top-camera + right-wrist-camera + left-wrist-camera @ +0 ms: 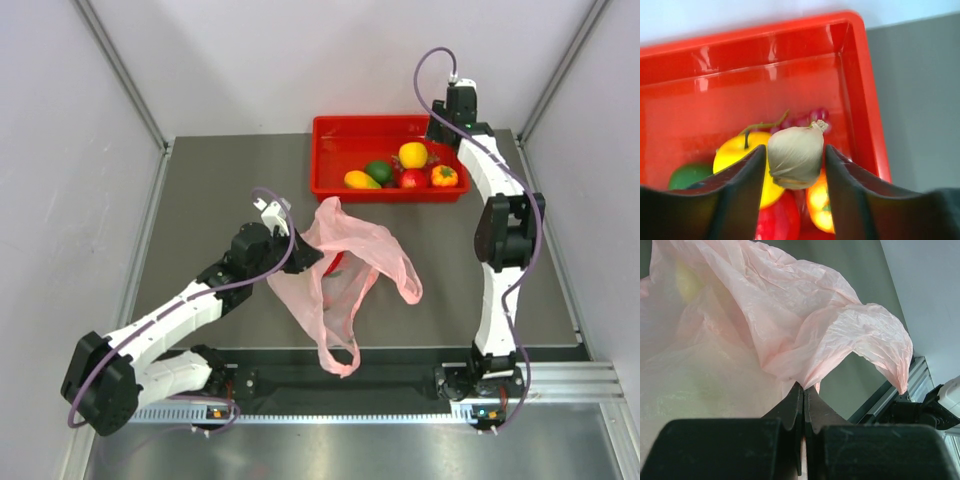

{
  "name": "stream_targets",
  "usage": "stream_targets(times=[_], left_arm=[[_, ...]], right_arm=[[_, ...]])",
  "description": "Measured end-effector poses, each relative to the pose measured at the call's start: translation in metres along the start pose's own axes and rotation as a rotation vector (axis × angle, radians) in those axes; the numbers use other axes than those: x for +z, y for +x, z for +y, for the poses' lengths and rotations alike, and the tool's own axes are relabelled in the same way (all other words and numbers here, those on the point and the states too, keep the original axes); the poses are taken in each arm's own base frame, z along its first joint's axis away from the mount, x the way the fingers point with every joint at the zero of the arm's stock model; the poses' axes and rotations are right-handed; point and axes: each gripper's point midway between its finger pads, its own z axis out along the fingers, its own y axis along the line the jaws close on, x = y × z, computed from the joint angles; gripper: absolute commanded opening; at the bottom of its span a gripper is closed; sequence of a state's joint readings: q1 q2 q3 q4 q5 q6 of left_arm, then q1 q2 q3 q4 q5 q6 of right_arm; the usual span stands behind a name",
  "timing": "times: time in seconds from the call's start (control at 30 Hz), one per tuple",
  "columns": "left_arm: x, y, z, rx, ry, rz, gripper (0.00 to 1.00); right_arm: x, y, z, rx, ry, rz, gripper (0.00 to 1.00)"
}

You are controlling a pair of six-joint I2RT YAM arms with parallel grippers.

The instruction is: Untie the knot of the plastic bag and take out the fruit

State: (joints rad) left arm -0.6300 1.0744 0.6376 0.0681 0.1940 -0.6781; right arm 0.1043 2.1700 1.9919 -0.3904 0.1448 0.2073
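Note:
The pale-pink plastic bag is lifted off the table, its handle loops hanging toward the near edge. My left gripper is shut on a pinch of its film; in the left wrist view the fingertips are pressed together on the plastic bag. I see no knot. A faint yellow patch shows through the film. My right gripper is over the red tray and holds a beige garlic-like bulb between its fingers. Below it lie a yellow fruit and other fruit.
The tray at the back holds a green round fruit, a yellow-orange oval, a red fruit and an orange pepper. Dark grapes lie by the yellow fruit. White walls enclose the table.

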Motion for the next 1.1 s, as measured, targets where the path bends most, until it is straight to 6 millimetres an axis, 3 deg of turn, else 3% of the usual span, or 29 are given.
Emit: stream_targets(times=[0.03,0.1,0.27,0.33,0.43,0.5,0.6,0.7,0.8,0.83,0.9,1.0,1.1], left_arm=[[0.000,0.000,0.000,0.000,0.000,0.000,0.00],[0.000,0.000,0.000,0.000,0.000,0.000,0.00],[0.000,0.000,0.000,0.000,0.000,0.000,0.00],[0.000,0.000,0.000,0.000,0.001,0.000,0.00],[0.000,0.000,0.000,0.000,0.001,0.000,0.00],[0.000,0.000,0.000,0.000,0.001,0.000,0.00],[0.000,0.000,0.000,0.001,0.001,0.000,0.00],[0.000,0.000,0.000,0.004,0.001,-0.001,0.00],[0.000,0.000,0.000,0.013,-0.002,0.000,0.00],[-0.001,-0.001,0.001,0.019,-0.005,-0.001,0.00],[-0.002,0.000,0.002,0.026,-0.013,0.000,0.00],[-0.006,-0.001,0.005,0.040,-0.029,-0.006,0.00],[-0.011,-0.003,0.006,0.048,-0.039,-0.012,0.00]], right_arm=[[0.004,-0.005,0.000,0.004,-0.001,-0.007,0.73],[0.010,-0.010,0.002,0.011,-0.005,-0.008,0.98],[0.006,-0.013,0.004,0.003,-0.017,0.002,1.00],[-0.003,-0.006,0.003,0.000,-0.027,0.019,1.00],[-0.041,0.017,0.002,-0.007,-0.071,0.068,1.00],[-0.082,0.027,0.009,-0.020,-0.129,0.082,0.99],[-0.157,0.027,0.024,-0.050,-0.238,0.023,0.91],[-0.245,0.032,0.065,-0.122,-0.400,-0.086,0.82],[-0.321,0.059,0.115,-0.203,-0.627,-0.142,0.66],[-0.341,0.072,0.126,-0.225,-0.695,-0.143,0.53],[-0.367,0.099,0.138,-0.250,-0.790,-0.118,0.42],[-0.384,0.142,0.149,-0.277,-0.869,-0.052,0.17],[-0.402,0.191,0.166,-0.339,-0.954,0.039,0.00]])
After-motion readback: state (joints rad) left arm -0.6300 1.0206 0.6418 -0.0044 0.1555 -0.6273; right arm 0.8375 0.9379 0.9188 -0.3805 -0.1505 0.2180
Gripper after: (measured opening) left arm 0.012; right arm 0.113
